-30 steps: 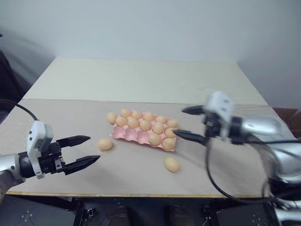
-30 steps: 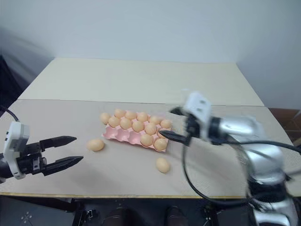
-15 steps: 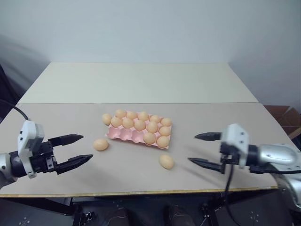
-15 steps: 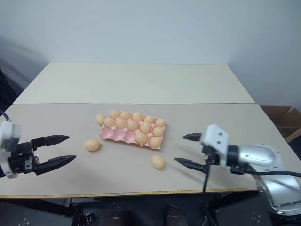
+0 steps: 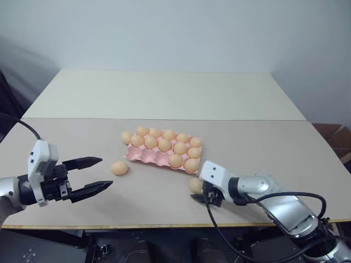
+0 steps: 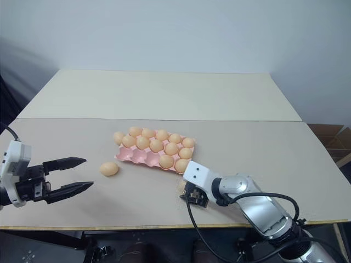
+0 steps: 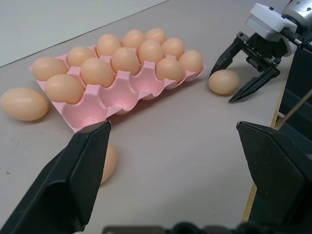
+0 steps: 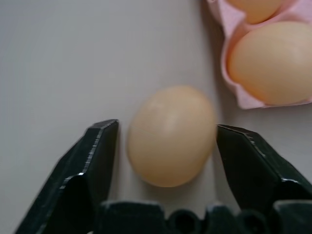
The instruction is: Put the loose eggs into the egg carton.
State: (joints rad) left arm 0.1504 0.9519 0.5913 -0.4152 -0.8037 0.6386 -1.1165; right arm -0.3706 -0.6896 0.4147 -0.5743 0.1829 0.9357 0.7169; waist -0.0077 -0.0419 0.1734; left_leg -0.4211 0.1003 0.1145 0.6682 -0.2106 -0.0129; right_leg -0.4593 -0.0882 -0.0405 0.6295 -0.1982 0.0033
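We see our right pincer [image 8: 165, 146] down on the table [image 5: 274, 142], its fingers narrowly straddling a loose egg [image 8: 170, 134] just beside the pink egg carton [image 5: 143, 156], not yet gripping. Our left pincer [image 5: 93, 175] hovers wide apart, near another egg [image 5: 119, 167].

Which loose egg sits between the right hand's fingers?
The egg off the egg carton's near right corner; the right hand straddles it. The other two lie off the carton's left.
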